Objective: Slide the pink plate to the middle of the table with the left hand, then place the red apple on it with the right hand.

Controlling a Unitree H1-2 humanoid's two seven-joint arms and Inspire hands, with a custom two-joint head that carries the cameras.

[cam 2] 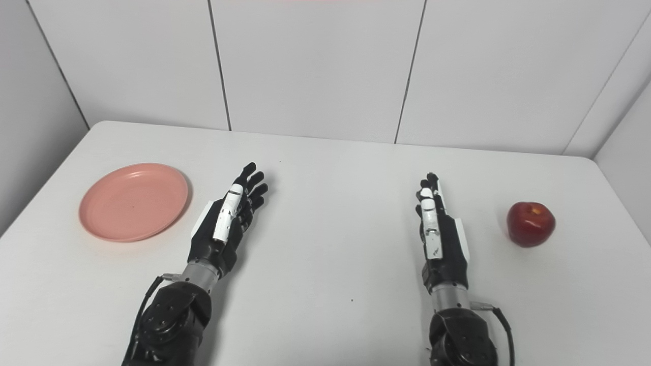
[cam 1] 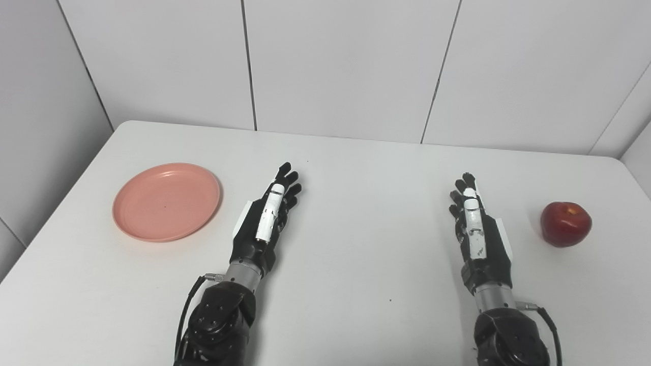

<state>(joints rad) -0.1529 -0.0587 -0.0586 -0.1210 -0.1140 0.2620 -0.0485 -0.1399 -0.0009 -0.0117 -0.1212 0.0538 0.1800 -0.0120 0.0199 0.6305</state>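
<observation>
A pink plate (cam 1: 167, 201) lies empty on the left side of the white table (cam 1: 356, 203). A red apple (cam 1: 565, 223) stands near the table's right edge. My left hand (cam 1: 267, 218) rests open and empty just right of the plate, fingers stretched forward, not touching it. My right hand (cam 1: 478, 229) is open and empty, fingers straight, a short way left of the apple and apart from it. In the right eye view the plate (cam 2: 133, 201), the apple (cam 2: 530, 223), the left hand (cam 2: 226, 221) and the right hand (cam 2: 438, 231) stand the same way.
White wall panels (cam 1: 335, 61) rise just behind the table's far edge. The table's left edge runs close to the plate and its right edge close to the apple. Bare tabletop lies between my two hands.
</observation>
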